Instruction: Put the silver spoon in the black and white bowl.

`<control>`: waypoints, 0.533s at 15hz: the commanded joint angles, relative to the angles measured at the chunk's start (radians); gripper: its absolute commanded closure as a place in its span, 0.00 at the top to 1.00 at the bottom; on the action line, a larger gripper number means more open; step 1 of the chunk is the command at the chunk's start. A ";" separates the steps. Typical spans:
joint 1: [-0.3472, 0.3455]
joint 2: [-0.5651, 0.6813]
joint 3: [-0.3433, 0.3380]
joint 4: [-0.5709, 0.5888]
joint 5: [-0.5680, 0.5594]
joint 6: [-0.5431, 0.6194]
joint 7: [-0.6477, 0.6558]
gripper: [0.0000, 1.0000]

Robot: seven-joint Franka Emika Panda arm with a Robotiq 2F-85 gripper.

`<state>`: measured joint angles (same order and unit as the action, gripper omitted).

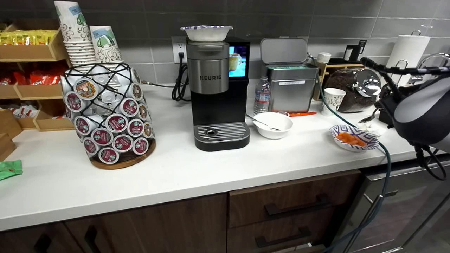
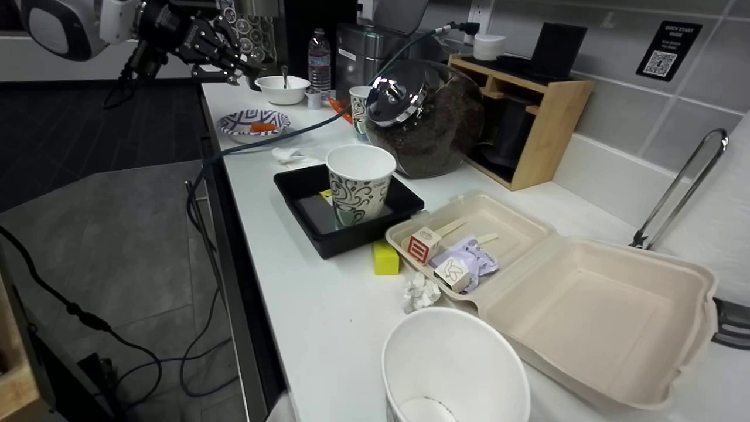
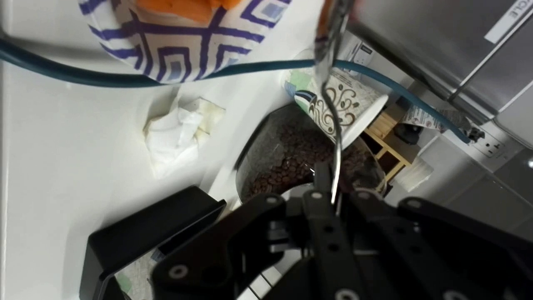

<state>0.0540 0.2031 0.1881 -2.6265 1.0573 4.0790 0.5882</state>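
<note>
One silver spoon (image 3: 325,62): hung above the table (image 1: 204,168)
Pincer (image 3: 334,181): clamped that spoon
White bowl (image 2: 284,97): held another spoon (image 2: 285,74)

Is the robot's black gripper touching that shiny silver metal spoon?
Touching: the wrist view shows the silver spoon with its handle pinched in the black gripper.

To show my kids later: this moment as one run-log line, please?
Fingers: shut on silver spoon; placing: not yet done; white bowl: another spoon inside

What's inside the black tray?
In an exterior view, the black tray holds a paper cup and a yellow item; anything else behind or beneath the cup is hidden.
</note>
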 commanded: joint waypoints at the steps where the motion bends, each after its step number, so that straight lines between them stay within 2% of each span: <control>1: -0.005 0.038 -0.046 0.022 -0.082 -0.124 0.028 0.01; 4: -0.017 0.034 -0.073 0.029 -0.132 -0.271 0.006 0.01; 6: -0.036 0.035 -0.072 0.039 -0.151 -0.325 0.012 0.01; 8: -0.019 0.043 -0.100 0.051 -0.137 -0.353 -0.013 0.01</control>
<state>0.0331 0.2326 0.1116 -2.5968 0.9321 3.7744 0.5889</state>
